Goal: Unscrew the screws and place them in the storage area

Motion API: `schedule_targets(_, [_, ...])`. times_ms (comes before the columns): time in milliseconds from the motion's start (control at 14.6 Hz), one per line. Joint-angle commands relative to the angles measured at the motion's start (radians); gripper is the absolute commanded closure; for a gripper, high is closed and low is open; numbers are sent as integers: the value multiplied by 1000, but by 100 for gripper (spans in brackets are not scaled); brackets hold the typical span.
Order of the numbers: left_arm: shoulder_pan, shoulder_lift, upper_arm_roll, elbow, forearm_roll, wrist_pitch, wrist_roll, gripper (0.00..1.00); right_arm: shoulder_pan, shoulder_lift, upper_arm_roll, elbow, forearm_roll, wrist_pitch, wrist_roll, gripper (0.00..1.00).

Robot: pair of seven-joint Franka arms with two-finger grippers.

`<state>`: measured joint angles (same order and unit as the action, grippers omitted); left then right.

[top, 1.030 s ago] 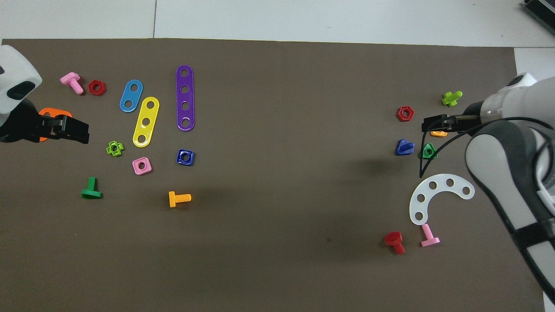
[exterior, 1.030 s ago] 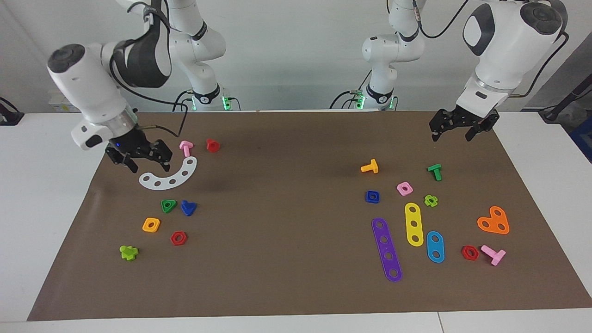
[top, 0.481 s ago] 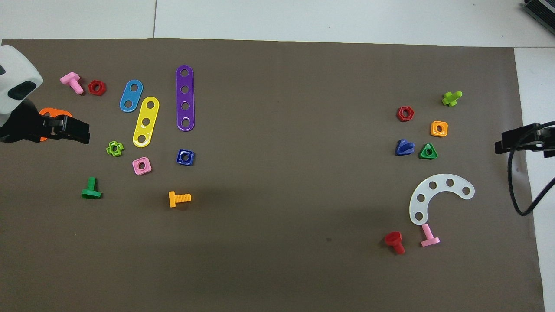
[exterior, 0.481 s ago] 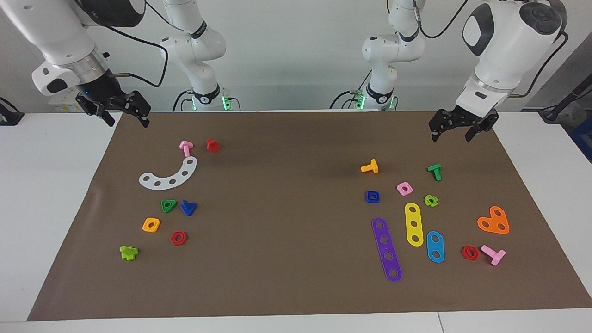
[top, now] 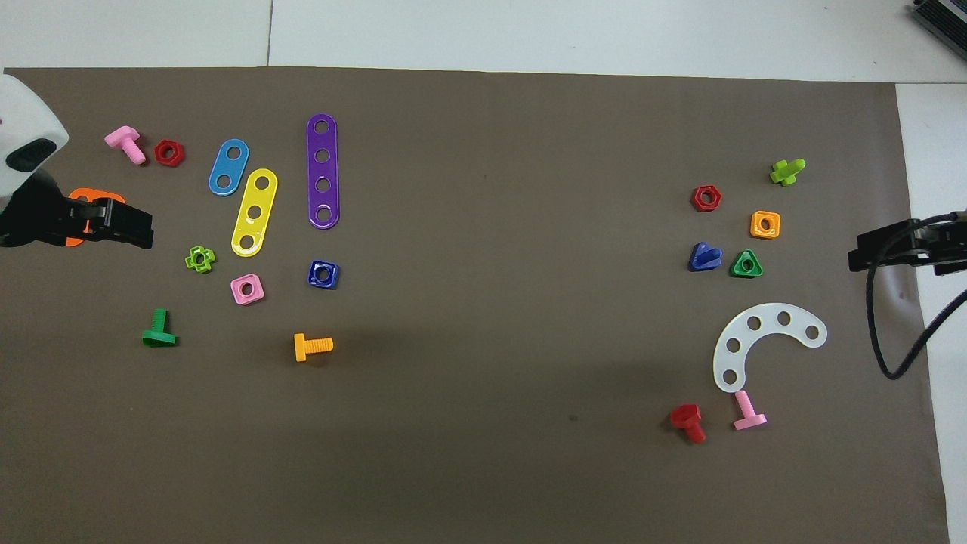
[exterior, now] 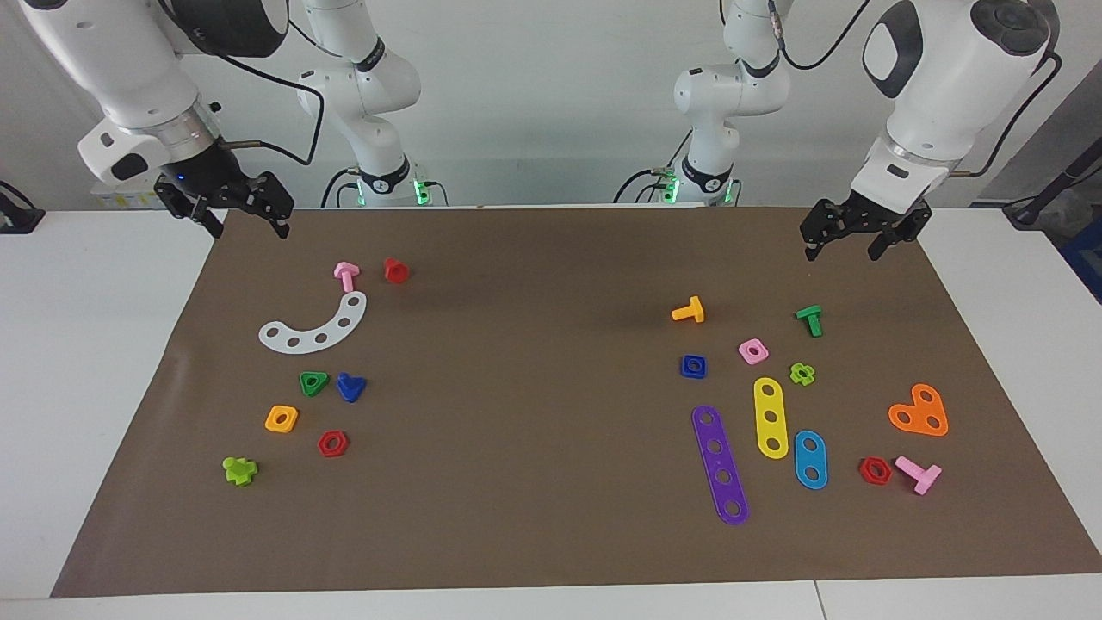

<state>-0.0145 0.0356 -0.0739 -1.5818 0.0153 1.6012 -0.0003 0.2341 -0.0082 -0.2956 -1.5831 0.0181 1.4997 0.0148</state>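
Beside the green triangular nut [exterior: 313, 383], toward the table's middle and just clear of it, lies the dark-blue bolt [exterior: 349, 387], tipped on its side on the brown mat [exterior: 534, 534]. Well apart from the green triangular nut, toward the left arm's end of the table, rests the blue square nut [exterior: 693, 366], flat with its hole up. Nearer the robots than the green triangular nut: a white curved strip [exterior: 317, 325], then a pink bolt [exterior: 346, 275] and a red bolt [exterior: 395, 270]. Farther from the robots than the green triangular nut: an orange square nut [exterior: 281, 418], a red hex nut [exterior: 332, 443] and a lime bolt [exterior: 239, 470].

Well up and away from the green triangular nut, over the middle of the mat's edge at the right arm's end, hangs the right gripper [exterior: 244, 222], fingers spread apart, holding nothing. High above the mat's edge at the left arm's end, well apart from the green triangular nut, hangs the left gripper [exterior: 846, 243], fingers likewise apart and empty.
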Motion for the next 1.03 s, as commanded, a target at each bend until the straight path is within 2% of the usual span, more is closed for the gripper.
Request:
schedule_targets(0, [-12, -11, 9, 9, 12, -27, -4, 0, -111, -6, 128, 11, -4, -36, 56, 0])
schedule_targets(69, [-10, -16, 8, 3, 12, -26, -3, 0, -127, -7, 147, 11, -4, -35, 57, 0])
schedule_targets(961, [-7, -33, 11, -21, 11, -32, -13, 0, -130, -13, 148, 11, -4, -19, 63, 0])
